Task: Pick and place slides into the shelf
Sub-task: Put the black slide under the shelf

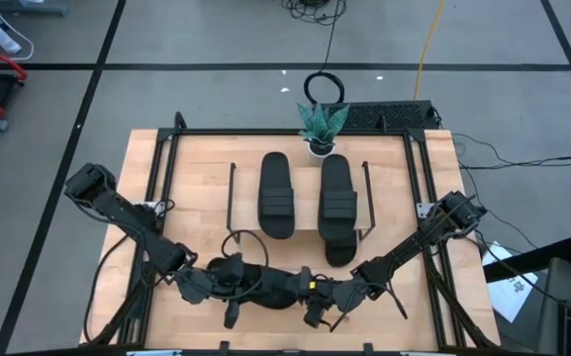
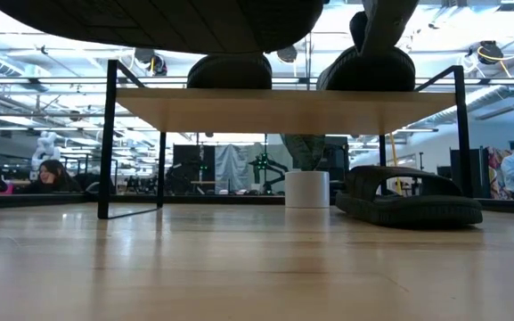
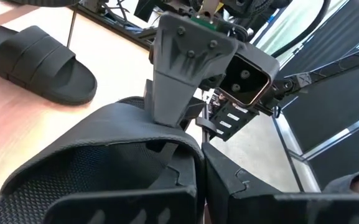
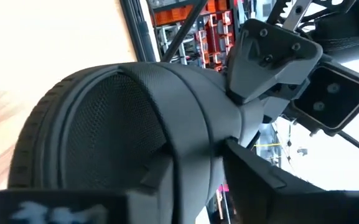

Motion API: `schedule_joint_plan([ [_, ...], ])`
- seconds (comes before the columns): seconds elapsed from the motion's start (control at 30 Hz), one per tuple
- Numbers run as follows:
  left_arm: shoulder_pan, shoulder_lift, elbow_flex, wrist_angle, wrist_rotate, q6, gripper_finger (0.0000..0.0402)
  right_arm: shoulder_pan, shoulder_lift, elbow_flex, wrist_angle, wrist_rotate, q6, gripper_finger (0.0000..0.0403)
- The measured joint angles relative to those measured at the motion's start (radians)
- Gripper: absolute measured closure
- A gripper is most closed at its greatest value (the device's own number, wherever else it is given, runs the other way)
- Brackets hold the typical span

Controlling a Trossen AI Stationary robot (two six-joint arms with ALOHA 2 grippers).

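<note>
Two black slides (image 1: 277,193) (image 1: 337,188) lie sole down on the board of the shelf (image 1: 305,203). Another slide (image 2: 408,198) rests on the table under the board, its end sticking out toward the near edge (image 1: 339,249). The last slide (image 1: 270,287) hangs in the air near the table's front edge, between my two grippers. My left gripper (image 1: 237,289) is shut on it from the left. My right gripper (image 1: 315,295) has closed on it from the right. In the low view this slide (image 2: 167,22) fills the top. My left gripper has the slide's strap by its edge (image 3: 195,158), one finger on the meshed inner face and one on the outside. It comes roughly level from the table's left. The slide is lifted clear of the table. My right gripper has the same strap at its opposite edge (image 4: 213,155), one finger inside against the mesh (image 4: 167,177) and one outside (image 4: 260,180). It comes level from the table's right. Its outer finger (image 3: 179,68) lies against the strap's back.
A small potted plant (image 1: 320,129) in a white pot (image 2: 307,189) stands behind the shelf. Black frame rails (image 1: 433,247) run along the table's sides. Bare wood lies left of the shelf (image 1: 191,198). People sit in the room beyond (image 2: 52,174).
</note>
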Motion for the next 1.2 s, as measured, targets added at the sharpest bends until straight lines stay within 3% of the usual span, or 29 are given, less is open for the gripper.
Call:
schedule_joint_plan([
  [0.17, -0.002, 0.000, 0.000, -0.004, -0.004, -0.001, 0.0401, 0.000, 0.000, 0.000, 0.000, 0.007, 0.012, 0.0378],
  [0.23, -0.002, 0.000, 0.000, -0.005, -0.004, -0.001, 0.0401, 0.000, 0.000, 0.000, 0.000, 0.007, 0.012, 0.0393],
  [0.4, -0.015, 0.002, 0.000, -0.008, -0.016, 0.019, 0.0396, 0.001, 0.000, 0.000, 0.000, 0.012, 0.015, 0.0398],
  [0.53, -0.031, -0.011, 0.002, -0.051, -0.018, 0.031, 0.0372, 0.018, 0.000, 0.009, -0.007, 0.079, 0.004, 0.0399],
  [0.67, -0.057, -0.020, 0.003, -0.069, -0.006, 0.062, 0.0338, 0.037, -0.002, 0.061, -0.116, 0.162, 0.031, 0.0401],
  [1.0, -0.095, -0.050, 0.004, -0.127, 0.007, 0.132, 0.0269, 0.096, -0.004, 0.126, -0.335, 0.253, 0.163, 0.0402],
  [1.2, -0.108, -0.065, 0.003, -0.137, 0.012, 0.179, 0.0248, 0.127, -0.003, 0.124, -0.449, 0.247, 0.288, 0.0402],
])
